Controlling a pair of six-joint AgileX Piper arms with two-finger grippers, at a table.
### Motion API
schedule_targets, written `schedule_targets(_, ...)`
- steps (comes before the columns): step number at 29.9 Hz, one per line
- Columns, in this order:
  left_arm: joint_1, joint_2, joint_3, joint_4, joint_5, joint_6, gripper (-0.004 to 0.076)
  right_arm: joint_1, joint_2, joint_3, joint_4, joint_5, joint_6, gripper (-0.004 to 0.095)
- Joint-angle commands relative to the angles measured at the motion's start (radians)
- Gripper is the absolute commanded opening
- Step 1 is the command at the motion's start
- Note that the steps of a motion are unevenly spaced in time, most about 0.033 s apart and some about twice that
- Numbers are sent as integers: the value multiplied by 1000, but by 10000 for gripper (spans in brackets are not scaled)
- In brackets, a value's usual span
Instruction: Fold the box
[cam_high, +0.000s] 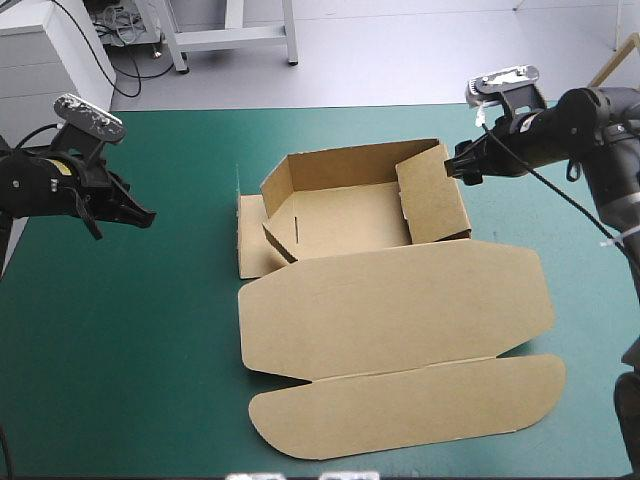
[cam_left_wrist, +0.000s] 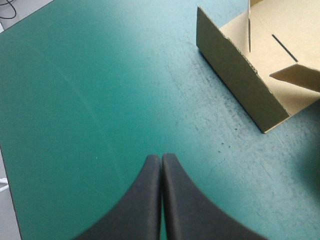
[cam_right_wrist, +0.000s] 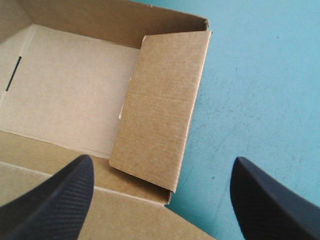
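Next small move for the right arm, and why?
Likely lower the open right gripper onto the right flap of the box and press it down inside: the flap leans inward, untucked, just ahead between its fingers. The left gripper is shut, off the box.

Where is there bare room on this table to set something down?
The widest bare teal-green cover lies between the table's left edge, the left claw and the box. A narrower strip runs along the far edge. Crowded: the middle, where the lid lies flat, and beside the right claw.
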Motion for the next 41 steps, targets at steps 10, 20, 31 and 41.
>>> schedule_targets(10, 1, -31, -29, -17, -19, -13, -10, -5, 204, -18, 4, -75, 5, 701)
schedule_targets(20, 1, -31, -29, -17, 2, -13, -10, -5, 321, -18, 4, -196, 7, 651)
schedule_targets(31, 1, -31, -29, -17, 37, -13, -10, -5, 367, -18, 4, -231, 7, 525)
schedule_targets(41, 1, -31, -29, -17, 62, -13, -10, -5, 372, -18, 17, -276, 7, 394)
